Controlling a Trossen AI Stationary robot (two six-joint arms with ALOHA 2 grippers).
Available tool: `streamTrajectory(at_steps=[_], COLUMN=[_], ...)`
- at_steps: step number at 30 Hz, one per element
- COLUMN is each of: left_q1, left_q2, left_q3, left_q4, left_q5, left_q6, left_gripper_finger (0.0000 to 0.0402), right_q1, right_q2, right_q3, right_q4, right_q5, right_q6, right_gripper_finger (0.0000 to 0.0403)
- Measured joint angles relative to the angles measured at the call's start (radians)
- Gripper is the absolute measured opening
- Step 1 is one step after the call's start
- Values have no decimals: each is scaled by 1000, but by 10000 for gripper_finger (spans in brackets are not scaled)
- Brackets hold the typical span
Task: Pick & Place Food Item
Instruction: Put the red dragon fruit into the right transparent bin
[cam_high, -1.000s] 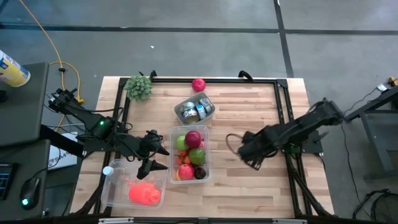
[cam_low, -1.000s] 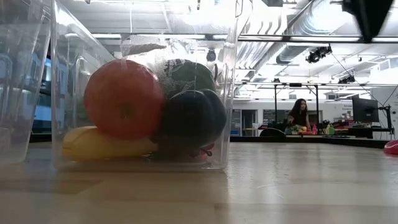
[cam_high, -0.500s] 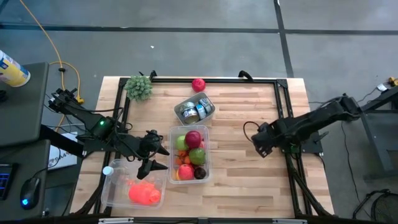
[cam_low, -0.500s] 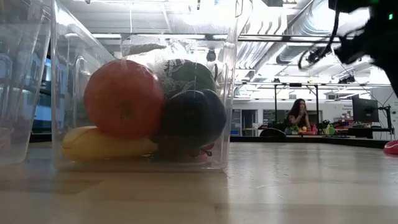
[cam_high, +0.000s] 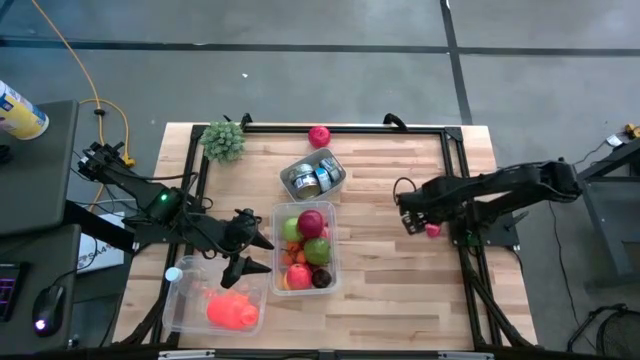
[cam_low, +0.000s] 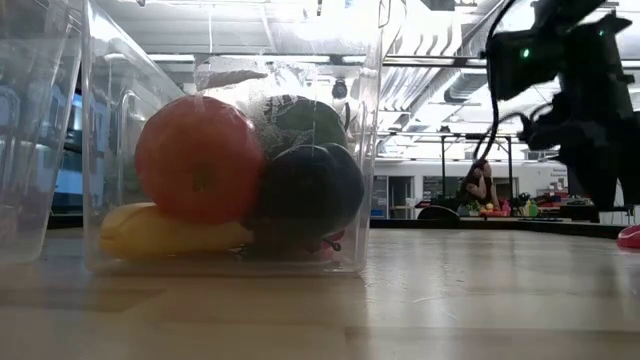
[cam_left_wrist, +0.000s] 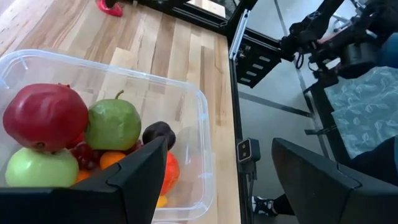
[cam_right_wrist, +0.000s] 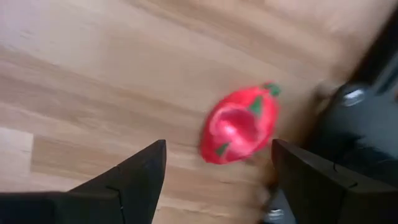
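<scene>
The right gripper (cam_high: 412, 218) is held open and empty over the table's (cam_high: 380, 280) right side, just beside a red dragon fruit (cam_right_wrist: 239, 126) lying on the wood near the edge. The left gripper (cam_high: 252, 254) is parked open, nothing gripped, beside the clear fruit tub (cam_left_wrist: 202, 134)

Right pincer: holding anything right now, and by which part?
Nothing held. The right pincer is open above the red fruit, which lies on the table between its fingers, untouched. The left pincer is open too, empty.
</scene>
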Motion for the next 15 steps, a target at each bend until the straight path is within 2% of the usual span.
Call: streamTrajectory(at_steps=[3,8,15], left_q1=[0,0,0], left_q2=[0,0,0], left_q3=[0,0,0], left_q4=[0,0,1], left_q5=[0,0,-1], left_q6=[0,1,18], left_gripper_finger=[281,281,281], right_q1=[-14,-18,-15], right_q2=[0,5,30], right_q3=[-43,-49,-49], right_q4=[55,68,78], right_q5=[-28,23,13], right_q6=[49,109,217], right_gripper_finger=[278,277,277])
